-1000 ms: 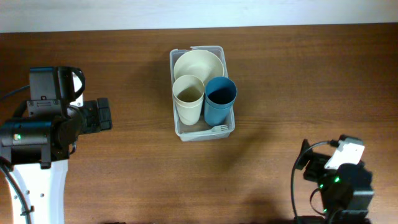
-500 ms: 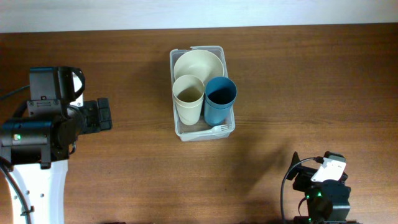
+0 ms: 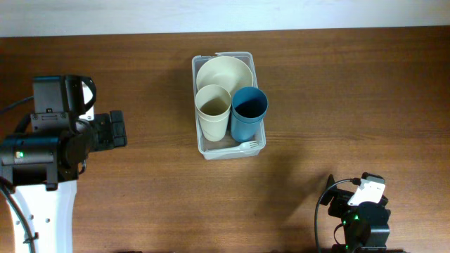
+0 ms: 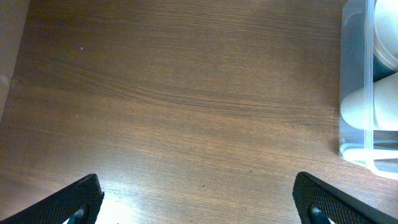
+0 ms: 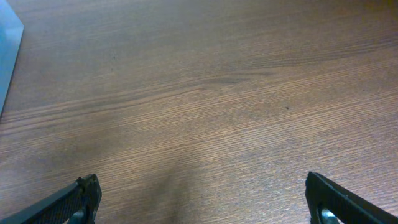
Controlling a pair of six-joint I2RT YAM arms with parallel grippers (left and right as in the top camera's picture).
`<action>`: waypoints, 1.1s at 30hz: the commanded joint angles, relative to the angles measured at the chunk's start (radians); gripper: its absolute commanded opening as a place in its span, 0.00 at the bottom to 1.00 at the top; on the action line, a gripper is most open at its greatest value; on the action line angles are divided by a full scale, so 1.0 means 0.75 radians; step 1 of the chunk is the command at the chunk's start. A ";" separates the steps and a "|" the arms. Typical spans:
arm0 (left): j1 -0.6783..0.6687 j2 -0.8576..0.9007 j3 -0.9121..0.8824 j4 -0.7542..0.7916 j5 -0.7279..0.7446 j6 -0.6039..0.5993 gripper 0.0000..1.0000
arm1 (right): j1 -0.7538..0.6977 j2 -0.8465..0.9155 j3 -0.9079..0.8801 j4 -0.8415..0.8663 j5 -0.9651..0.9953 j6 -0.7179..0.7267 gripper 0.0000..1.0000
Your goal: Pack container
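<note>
Toward the far middle of the table (image 3: 351,84) sits the container (image 3: 196,137), a clear plastic tub with its long side running away from the arms. Inside it, a cream bowl (image 3: 225,72) fills the far end. A cream cup (image 3: 213,105) and a blue cup (image 3: 249,109) stand side by side in front of the bowl, touching. A white fork (image 3: 247,145) lies at the near end by the blue cup. The left gripper (image 4: 200,202) hangs over bare wood well left of the tub, fingers spread wide, gripping nothing; the tub's wall shows at the right of its wrist view. The right gripper (image 5: 208,202) is at the near right, well apart from the tub, also spread wide with nothing between its fingers.
</note>
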 commanded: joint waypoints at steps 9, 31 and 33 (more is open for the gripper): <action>0.006 -0.006 0.005 0.003 0.006 -0.022 0.99 | -0.005 -0.016 -0.010 -0.001 0.021 0.000 0.99; -0.006 -0.185 -0.176 0.351 0.177 0.239 1.00 | -0.005 -0.016 -0.010 0.000 0.021 0.000 0.99; -0.006 -0.271 -0.314 0.477 0.216 0.283 1.00 | -0.005 -0.016 -0.010 -0.001 0.021 0.000 0.99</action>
